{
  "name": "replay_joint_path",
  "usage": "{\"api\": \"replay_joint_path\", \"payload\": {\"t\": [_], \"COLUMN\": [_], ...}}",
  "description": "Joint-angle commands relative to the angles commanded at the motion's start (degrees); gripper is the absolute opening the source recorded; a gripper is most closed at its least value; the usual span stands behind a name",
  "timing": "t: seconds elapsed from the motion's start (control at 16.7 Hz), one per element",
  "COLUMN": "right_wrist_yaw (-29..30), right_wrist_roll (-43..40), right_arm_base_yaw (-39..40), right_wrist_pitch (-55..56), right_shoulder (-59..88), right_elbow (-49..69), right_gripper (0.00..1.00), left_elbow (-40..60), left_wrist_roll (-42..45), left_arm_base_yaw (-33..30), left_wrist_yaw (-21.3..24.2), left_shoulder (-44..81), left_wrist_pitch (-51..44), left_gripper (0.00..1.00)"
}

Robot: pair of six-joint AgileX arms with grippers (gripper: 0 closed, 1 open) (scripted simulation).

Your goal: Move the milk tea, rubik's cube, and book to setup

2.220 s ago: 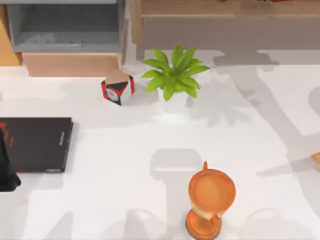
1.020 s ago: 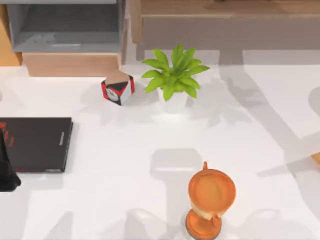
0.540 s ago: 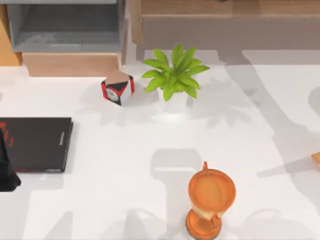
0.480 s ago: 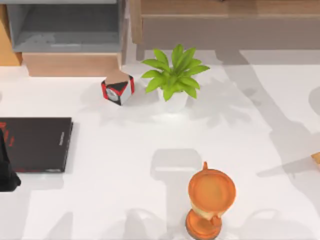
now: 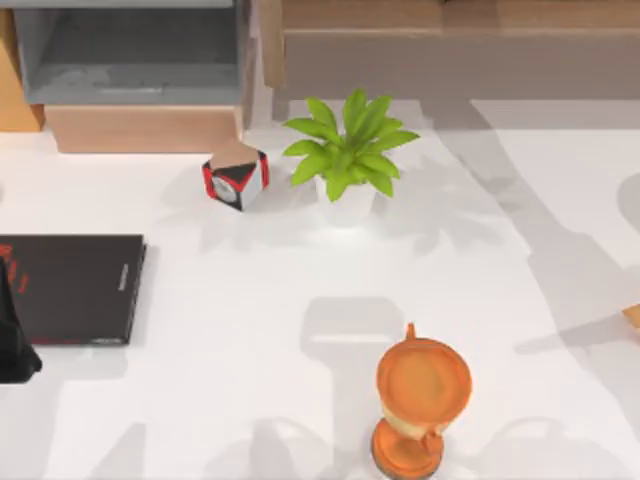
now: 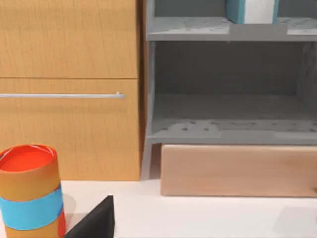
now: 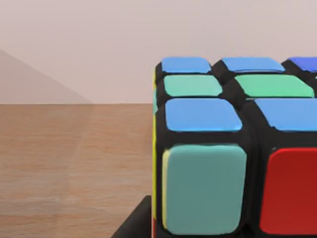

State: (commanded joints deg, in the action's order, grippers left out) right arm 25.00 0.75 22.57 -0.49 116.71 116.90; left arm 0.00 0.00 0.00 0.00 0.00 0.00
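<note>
Rubik's cube (image 7: 233,148) is held in the right gripper above a wooden shelf (image 7: 69,163); teal book (image 6: 251,11) stands in the grey shelf unit (image 6: 223,29); left gripper state untellable.

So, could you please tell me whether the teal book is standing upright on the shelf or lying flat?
Upright. In the left wrist view the teal book stands on the grey shelf, its white page edges facing out.

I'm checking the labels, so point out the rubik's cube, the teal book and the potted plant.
rubik's cube (image 7: 233,163): right wrist view, on its near face.
teal book (image 6: 250,11): left wrist view, on its white page edges.
potted plant (image 5: 347,152): top view, on its leaves.
</note>
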Motion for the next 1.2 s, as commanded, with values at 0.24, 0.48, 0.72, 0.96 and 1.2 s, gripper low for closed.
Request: {"api": "replay_joint_path", "payload": {"t": [0.24, 0.48, 0.72, 0.96, 1.2], "right_wrist_yaw": [0.0, 0.0, 0.0, 0.0, 0.0], "right_wrist_roll": [0.0, 0.0, 0.0, 0.0, 0.0], "right_arm_base_yaw": [0.0, 0.0, 0.0, 0.0, 0.0], "right_wrist_pitch": [0.0, 0.0, 0.0, 0.0, 0.0], "right_shoulder": [0.0, 0.0, 0.0, 0.0, 0.0], "right_elbow": [0.0, 0.0, 0.0, 0.0, 0.0], "right_gripper": [0.38, 0.68, 0.98, 1.00, 1.00], "left_elbow": [0.0, 0.0, 0.0, 0.0, 0.0], "left_wrist_roll": [0.0, 0.0, 0.0, 0.0, 0.0], "left_arm_base_yaw": [0.0, 0.0, 0.0, 0.0, 0.0], "left_wrist_yaw": [0.0, 0.0, 0.0, 0.0, 0.0], "left_shoulder": [0.0, 0.0, 0.0, 0.0, 0.0], "left_wrist_pitch": [0.0, 0.0, 0.0, 0.0, 0.0], "left_gripper": [1.00, 1.00, 1.00, 1.00, 1.00]}}
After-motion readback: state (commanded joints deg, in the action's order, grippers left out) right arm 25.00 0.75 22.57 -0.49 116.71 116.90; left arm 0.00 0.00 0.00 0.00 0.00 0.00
